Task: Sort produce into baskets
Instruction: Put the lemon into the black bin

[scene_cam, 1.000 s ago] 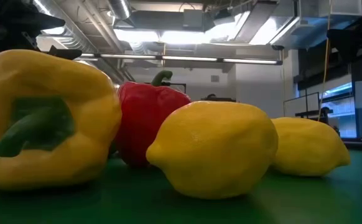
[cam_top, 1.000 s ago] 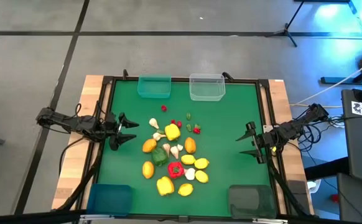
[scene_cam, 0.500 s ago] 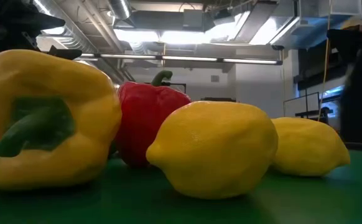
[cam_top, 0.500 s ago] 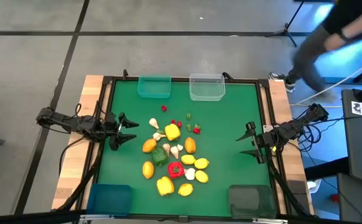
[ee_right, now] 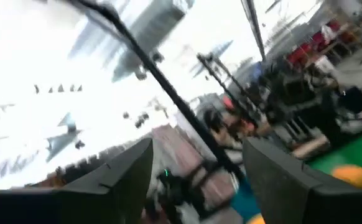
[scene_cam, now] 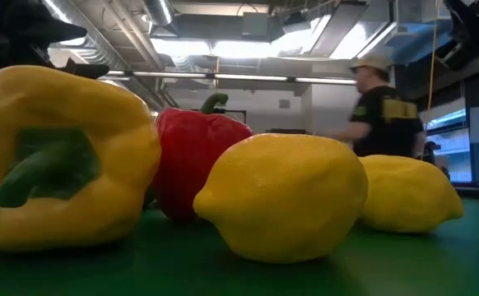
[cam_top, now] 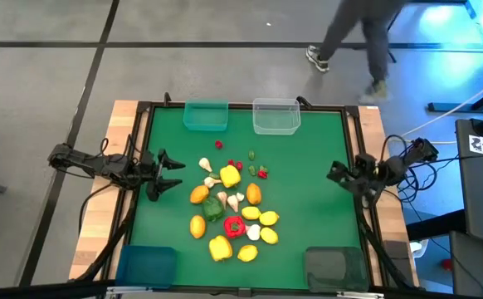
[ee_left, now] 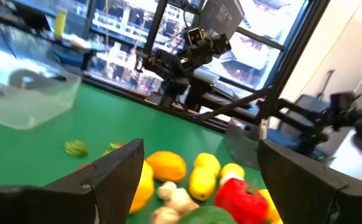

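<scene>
The produce (cam_top: 229, 203) lies in a loose pile mid-table on the green mat: yellow, red and green peppers, lemons, garlic bulbs and small red and green pieces. In the low view a yellow pepper (scene_cam: 58, 156), a red pepper (scene_cam: 194, 160) and two lemons (scene_cam: 285, 197) rest on the mat. Baskets stand at the middle of the far edge: teal (cam_top: 206, 115), clear (cam_top: 275, 116); and at the near corners: blue (cam_top: 146, 266), dark grey (cam_top: 334, 267). My left gripper (cam_top: 171, 174) is open at the left edge, pointing level at the pile (ee_left: 198, 149). My right gripper (cam_top: 339, 174) is open at the right edge, tilted upward (ee_right: 196, 149).
A dark frame (cam_top: 353, 112) borders the mat on a wooden table. A person (cam_top: 358, 41) walks on the floor beyond the far edge and also shows in the low view as a person (scene_cam: 379, 107). Bare mat lies between the pile and each gripper.
My right gripper has tipped upward, rolled about its own axis and risen a little, staying open at the right edge. A person has walked from the far right toward the left behind the table. The produce has kept still.
</scene>
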Tool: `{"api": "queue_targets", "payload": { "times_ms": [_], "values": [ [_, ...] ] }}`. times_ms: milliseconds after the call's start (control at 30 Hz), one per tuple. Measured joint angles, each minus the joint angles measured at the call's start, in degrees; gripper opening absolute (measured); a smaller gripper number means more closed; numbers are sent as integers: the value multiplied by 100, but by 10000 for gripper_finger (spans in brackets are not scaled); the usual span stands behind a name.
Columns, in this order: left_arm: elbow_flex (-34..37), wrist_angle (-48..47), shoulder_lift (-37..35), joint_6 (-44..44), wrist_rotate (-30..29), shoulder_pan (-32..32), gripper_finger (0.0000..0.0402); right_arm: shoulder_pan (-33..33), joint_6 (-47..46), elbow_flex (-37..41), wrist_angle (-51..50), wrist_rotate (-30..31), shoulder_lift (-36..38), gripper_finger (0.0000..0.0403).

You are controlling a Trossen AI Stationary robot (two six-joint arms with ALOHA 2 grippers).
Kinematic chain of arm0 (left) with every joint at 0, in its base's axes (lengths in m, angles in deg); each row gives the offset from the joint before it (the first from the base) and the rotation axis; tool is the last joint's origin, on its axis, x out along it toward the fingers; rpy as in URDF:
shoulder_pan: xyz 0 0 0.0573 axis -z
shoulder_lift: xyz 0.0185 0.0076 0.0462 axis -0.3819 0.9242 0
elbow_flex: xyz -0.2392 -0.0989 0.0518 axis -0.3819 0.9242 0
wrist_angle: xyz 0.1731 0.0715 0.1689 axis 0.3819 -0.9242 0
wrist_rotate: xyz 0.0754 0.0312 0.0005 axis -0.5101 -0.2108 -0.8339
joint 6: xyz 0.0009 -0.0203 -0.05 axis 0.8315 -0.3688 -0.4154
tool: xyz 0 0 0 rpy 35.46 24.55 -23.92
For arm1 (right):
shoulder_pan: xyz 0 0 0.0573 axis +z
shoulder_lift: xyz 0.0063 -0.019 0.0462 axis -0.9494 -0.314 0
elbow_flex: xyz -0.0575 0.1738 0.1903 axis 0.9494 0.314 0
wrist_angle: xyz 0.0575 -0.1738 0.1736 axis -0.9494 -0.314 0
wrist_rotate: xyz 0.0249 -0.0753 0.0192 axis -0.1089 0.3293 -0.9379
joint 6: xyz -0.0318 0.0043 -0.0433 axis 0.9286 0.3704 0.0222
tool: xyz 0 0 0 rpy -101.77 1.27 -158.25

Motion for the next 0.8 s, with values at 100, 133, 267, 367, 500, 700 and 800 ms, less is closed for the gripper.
{"api": "queue_targets", "payload": {
  "times_ms": [100,133,267,367,500,700,800],
  "values": [
    [1,11,0,109,-19,-38,308,0,-50,0,108,558,2,246],
    [1,10,0,8,-19,-39,308,-2,-139,0,96,634,0,246],
    [2,15,0,-520,-20,-39,308,0,-190,0,25,1086,0,246],
    [2,100,0,-705,-375,-39,308,-2,-188,0,121,1535,-2,246],
    [2,365,0,-1442,-838,-39,308,-1,-139,-50,248,2459,-2,246],
    [0,694,0,-2116,-1890,-41,308,-2,802,-777,261,2732,-215,246],
    [0,684,0,-2112,-2198,-39,308,-2,1458,-1350,279,2857,-582,246]
  ]
}}
